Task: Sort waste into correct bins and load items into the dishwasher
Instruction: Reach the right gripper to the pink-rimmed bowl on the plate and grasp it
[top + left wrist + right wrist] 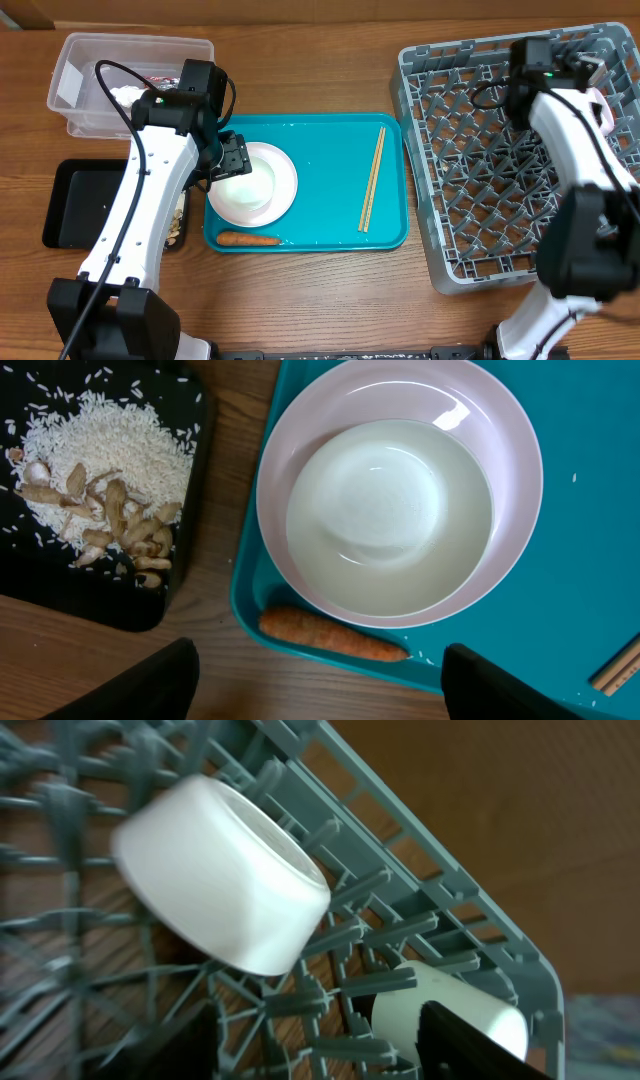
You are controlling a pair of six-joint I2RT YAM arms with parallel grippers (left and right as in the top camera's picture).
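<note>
My left gripper (232, 158) is open and empty, hovering over the left part of the teal tray (330, 150). Below it a white bowl (400, 510), pale pink outside, rests on the tray, seen from above as a round white dish (255, 182). An orange carrot (335, 635) lies by the tray's front rim (248, 239). Chopsticks (372, 180) lie on the tray's right side. My right gripper (320, 1050) is open and empty over the far right corner of the grey dish rack (470, 150). An upturned white dish (220, 880) and a white cup (450, 1010) sit among the pegs.
The clear tub (70, 110) at the far left holds a red wrapper and white tissue. The black tray (75, 205) in front of it holds rice and scraps (100, 460). The teal tray and the rack stand right against each other.
</note>
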